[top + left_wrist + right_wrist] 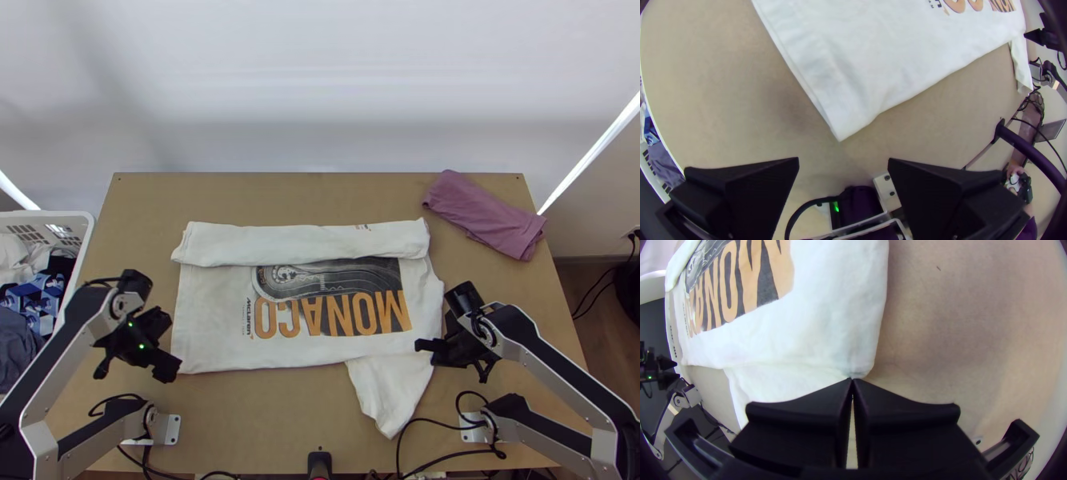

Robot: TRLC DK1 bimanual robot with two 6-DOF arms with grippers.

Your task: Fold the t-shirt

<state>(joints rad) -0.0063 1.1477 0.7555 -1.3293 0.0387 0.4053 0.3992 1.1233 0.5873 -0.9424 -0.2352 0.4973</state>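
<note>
Clearly, the white t-shirt point(212, 320) lies on the middle of the wooden table point(264, 420), print upward, with its far side turned over as a long band point(304, 242), while a sleeve point(392, 392) sticks out from the near side, toward the right. For me, the step in hand is to tuck this sleeve inward or to bring the near side over the print. To do it well, both near corners should be gripped before lifting, then raised only a little and carried together at the same speed, so the cloth keeps straight and the band is not pulled open. The right gripper point(852, 380) has its fingers closed together at the shirt's edge, beside the sleeve's root, and seems to pinch the fabric there; a thin pinch may slip. The left gripper point(843, 161) is wide apart with nothing between its fingers, just off the near left corner, so it needs a small approach, low and level. Both arms come from the near side, bent at the elbow, wrists low over the table. Farther out, a folded mauve cloth point(484, 214) rests at the far right corner.
</note>
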